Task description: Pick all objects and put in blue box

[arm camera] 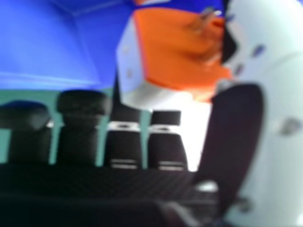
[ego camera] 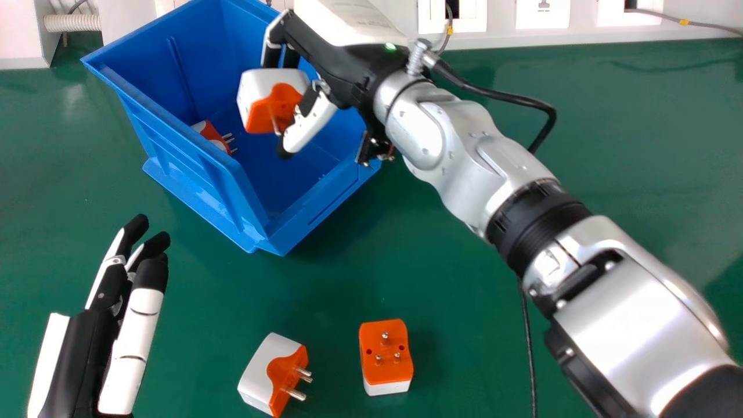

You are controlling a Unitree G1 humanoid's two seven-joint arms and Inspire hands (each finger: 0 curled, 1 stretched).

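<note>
My right hand [ego camera: 342,72] is over the blue box [ego camera: 197,148], curled round an orange and white plug adapter [ego camera: 273,101]. In the right hand view that adapter [arm camera: 175,52] sits between the thumb and fingers of my right hand [arm camera: 123,146], with the blue box [arm camera: 42,42] beyond. Another adapter [ego camera: 212,136] lies inside the box by its left wall. On the table are two more: one on its side with its pins to the right [ego camera: 273,374], one with its pins up [ego camera: 386,357]. My left hand [ego camera: 125,325] is at the lower left, its fingers straight.
The green table [ego camera: 609,145] carries everything. A white wall strip with sockets [ego camera: 543,14] and cables runs along the back. A black cable [ego camera: 529,348] runs down beside my right forearm, which crosses the view's right half. A ribbed hose [ego camera: 72,23] shows at the back left.
</note>
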